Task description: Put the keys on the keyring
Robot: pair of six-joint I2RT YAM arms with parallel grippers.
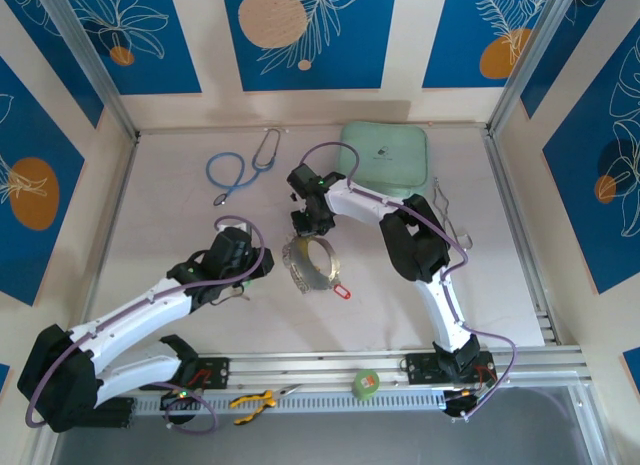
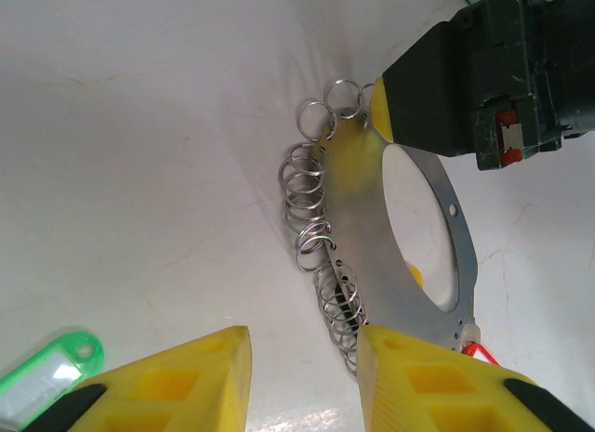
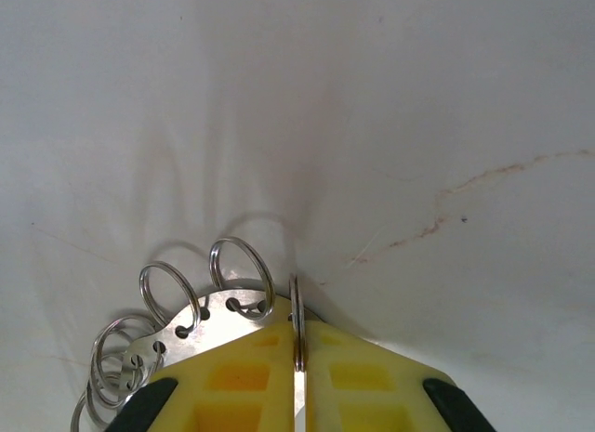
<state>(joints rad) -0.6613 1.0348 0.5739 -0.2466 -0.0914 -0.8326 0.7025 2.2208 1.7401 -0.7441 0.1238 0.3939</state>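
Observation:
The keyring [image 1: 312, 265] is a flat silvery oval plate edged with small wire rings, lying mid-table. My right gripper [image 1: 308, 230] stands over its far end. In the right wrist view this gripper [image 3: 297, 332] is shut on one small ring [image 3: 297, 311] at the edge of the plate [image 3: 218, 311]. My left gripper [image 1: 262, 267] sits just left of the loop; in its wrist view it [image 2: 305, 376] is open, its right finger [image 2: 428, 381] above the keyring's edge, not touching it. One key's red tag [image 1: 341, 291] lies at the loop's near right, and a green tag [image 2: 46, 372] lies left of my left fingers.
A blue stethoscope [image 1: 240, 170] lies at the back left and a pale green pad [image 1: 385, 155] at the back. A bent wire piece [image 1: 450, 220] lies right of the right arm. A green tape roll [image 1: 367, 383] and yellow pliers [image 1: 255, 400] rest on the front rail.

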